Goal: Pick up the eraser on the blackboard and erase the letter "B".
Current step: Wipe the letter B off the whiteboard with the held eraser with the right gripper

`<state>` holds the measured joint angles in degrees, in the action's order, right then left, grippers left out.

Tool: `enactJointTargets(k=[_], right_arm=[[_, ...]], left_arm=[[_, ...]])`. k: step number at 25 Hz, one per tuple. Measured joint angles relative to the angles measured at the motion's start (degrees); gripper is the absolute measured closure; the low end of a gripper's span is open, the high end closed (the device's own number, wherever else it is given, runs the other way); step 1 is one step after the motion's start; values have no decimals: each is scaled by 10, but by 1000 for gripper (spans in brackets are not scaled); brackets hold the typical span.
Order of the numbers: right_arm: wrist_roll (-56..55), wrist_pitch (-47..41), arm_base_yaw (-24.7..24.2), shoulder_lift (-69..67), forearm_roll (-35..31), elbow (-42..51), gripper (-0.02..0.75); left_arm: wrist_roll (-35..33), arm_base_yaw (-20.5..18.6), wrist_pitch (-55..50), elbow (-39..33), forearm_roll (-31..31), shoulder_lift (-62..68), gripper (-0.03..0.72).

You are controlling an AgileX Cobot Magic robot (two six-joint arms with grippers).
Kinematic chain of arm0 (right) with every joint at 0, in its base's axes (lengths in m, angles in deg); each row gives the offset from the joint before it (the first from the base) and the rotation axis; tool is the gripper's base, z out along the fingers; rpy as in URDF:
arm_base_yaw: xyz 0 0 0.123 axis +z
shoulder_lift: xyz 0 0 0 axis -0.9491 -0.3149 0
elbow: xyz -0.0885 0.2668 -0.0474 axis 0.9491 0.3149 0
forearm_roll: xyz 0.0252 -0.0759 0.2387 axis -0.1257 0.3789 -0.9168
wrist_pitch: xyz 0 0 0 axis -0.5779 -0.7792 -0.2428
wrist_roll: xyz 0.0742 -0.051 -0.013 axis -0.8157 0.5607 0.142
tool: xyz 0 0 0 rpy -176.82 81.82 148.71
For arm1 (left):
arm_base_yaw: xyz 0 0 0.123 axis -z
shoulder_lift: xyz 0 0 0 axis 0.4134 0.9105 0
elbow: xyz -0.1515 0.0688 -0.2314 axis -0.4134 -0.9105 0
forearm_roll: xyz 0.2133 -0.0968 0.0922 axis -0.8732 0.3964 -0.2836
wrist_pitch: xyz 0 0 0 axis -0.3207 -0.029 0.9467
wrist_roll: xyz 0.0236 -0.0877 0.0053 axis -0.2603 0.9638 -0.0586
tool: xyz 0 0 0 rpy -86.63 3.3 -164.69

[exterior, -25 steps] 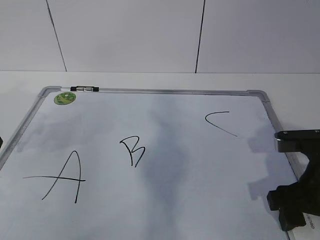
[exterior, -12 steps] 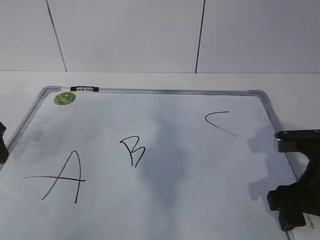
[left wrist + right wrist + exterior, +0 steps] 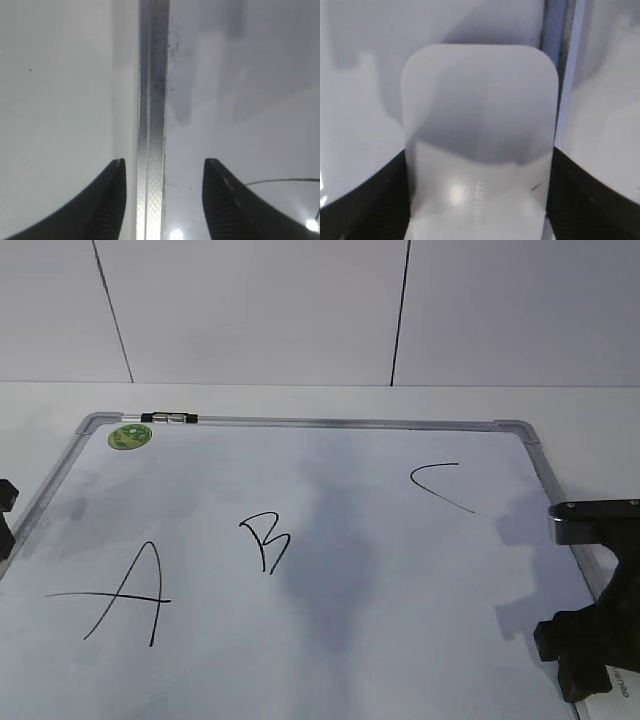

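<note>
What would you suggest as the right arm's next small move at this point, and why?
Probably shut the right gripper on the eraser before lifting. The right wrist view shows the eraser lying between both fingers, near the blackboard frame's right edge, though contact cannot be confirmed. The letter "B" is intact, well to the left, so a secure grip should come first.

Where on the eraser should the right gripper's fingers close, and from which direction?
Probably across the eraser's two long sides, coming straight down from above: it lies flat on the blackboard beside the frame, and the right gripper already straddles its width, one finger on each side.
</note>
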<state>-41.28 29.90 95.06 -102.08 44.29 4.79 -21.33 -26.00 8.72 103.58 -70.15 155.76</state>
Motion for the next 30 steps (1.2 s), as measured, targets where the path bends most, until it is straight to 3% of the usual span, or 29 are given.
enactJointTargets(k=[6,30], right_arm=[[-1,0,0,0,0,0,162],[-1,-11,0,-2,0,-12,162]], left_arm=[[-1,0,10,0,12,1,344],[-1,0,21,0,19,54,345]])
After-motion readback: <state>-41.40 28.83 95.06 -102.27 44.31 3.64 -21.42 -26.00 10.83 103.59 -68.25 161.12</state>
